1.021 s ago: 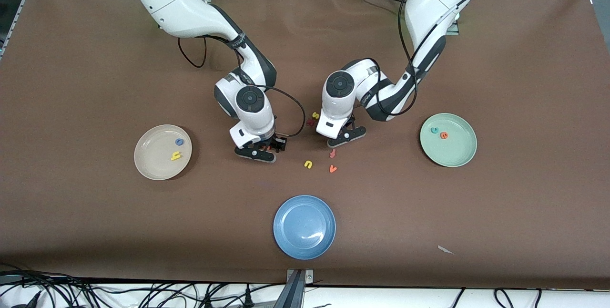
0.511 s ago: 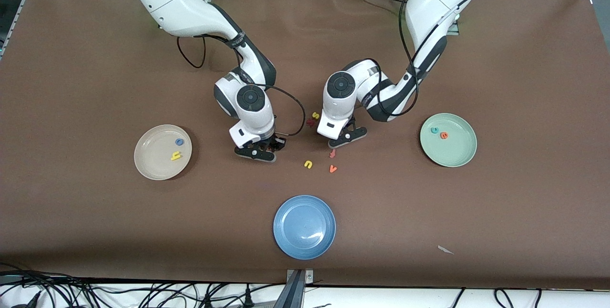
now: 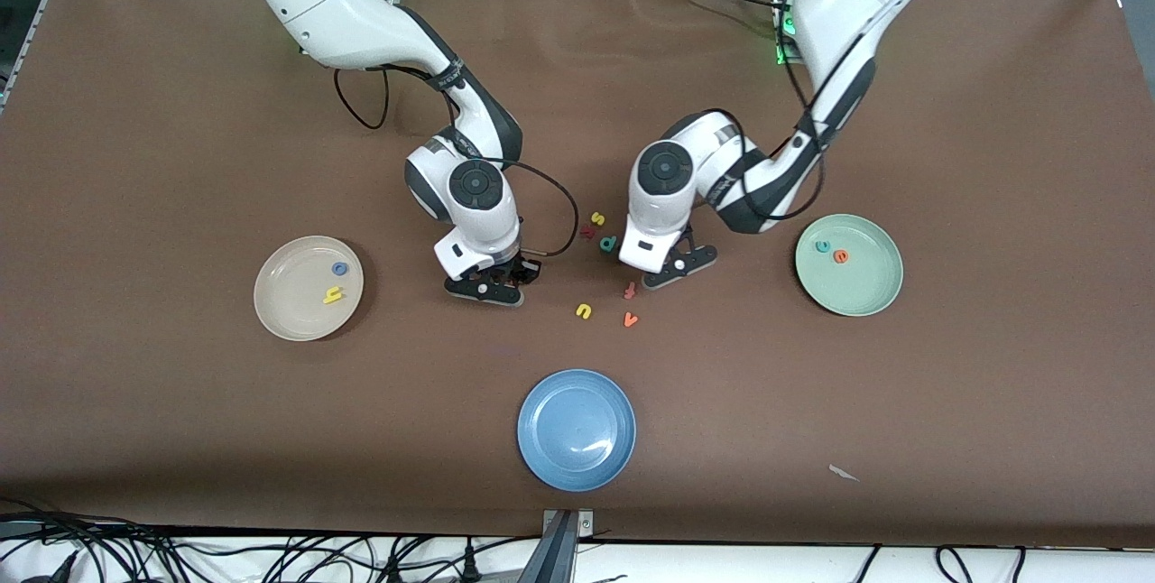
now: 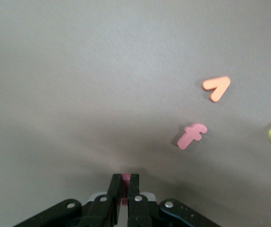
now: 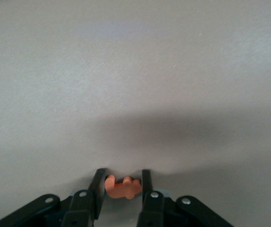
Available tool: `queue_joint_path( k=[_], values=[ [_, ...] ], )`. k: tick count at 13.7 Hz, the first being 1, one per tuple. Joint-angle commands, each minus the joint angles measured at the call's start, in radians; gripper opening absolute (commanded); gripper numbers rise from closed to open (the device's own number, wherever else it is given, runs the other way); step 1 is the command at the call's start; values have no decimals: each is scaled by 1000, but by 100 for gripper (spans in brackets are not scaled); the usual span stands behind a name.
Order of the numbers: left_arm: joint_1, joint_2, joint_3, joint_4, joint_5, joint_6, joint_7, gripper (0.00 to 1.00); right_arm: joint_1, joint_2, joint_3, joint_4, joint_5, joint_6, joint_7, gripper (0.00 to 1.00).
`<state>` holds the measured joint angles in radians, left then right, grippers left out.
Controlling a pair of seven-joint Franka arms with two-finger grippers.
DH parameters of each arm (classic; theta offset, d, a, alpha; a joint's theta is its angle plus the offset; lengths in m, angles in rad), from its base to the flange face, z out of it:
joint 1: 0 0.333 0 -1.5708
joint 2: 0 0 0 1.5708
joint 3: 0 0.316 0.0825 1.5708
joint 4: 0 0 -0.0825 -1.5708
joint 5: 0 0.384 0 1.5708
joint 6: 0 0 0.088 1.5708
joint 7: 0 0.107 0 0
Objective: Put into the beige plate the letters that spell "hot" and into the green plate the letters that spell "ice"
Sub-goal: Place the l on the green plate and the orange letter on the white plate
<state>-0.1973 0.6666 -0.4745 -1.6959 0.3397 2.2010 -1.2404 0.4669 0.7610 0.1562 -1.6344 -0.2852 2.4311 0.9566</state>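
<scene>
Front camera high, facing robots, whole table (image 3: pixel 180 114) in frame; both wrist cameras close above tabletop, looking down past own fingers; left wrist and front views share reddish f (image 4: pixel 192 135) and orange v (image 4: pixel 216 88)

Both arms bend down to mid-table — the left gripper (image 4: pixel 125 185) pinched tight on a thin dark red letter (image 4: pixel 125 178), the right gripper (image 5: pixel 121 181) clamping an orange letter (image 5: pixel 122 187).

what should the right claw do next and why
Probably lift straight up, then carry toward the beige plate. The right claw is shut on the orange t down at the table, and the plate already holds the yellow h and blue o, so the t would finish "hot".
</scene>
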Motion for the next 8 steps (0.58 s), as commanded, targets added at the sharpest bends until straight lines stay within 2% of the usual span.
queue_joint_path(
  k=[1, 5, 8],
  values=[
    [187, -103, -114, -22, -76, -142, 189, 0, -71, -110, 14, -41, -9, -119, -114, 16],
    [473, -134, -268, -22, -76, -338, 463, 0, -334, -262, 153, -157, -5, -158, -356, 18],
    [623, -134, -274, -24, -57, -435, 713, 0, -474, -357, 166, -252, -2, -167, -591, 19]
  ],
)
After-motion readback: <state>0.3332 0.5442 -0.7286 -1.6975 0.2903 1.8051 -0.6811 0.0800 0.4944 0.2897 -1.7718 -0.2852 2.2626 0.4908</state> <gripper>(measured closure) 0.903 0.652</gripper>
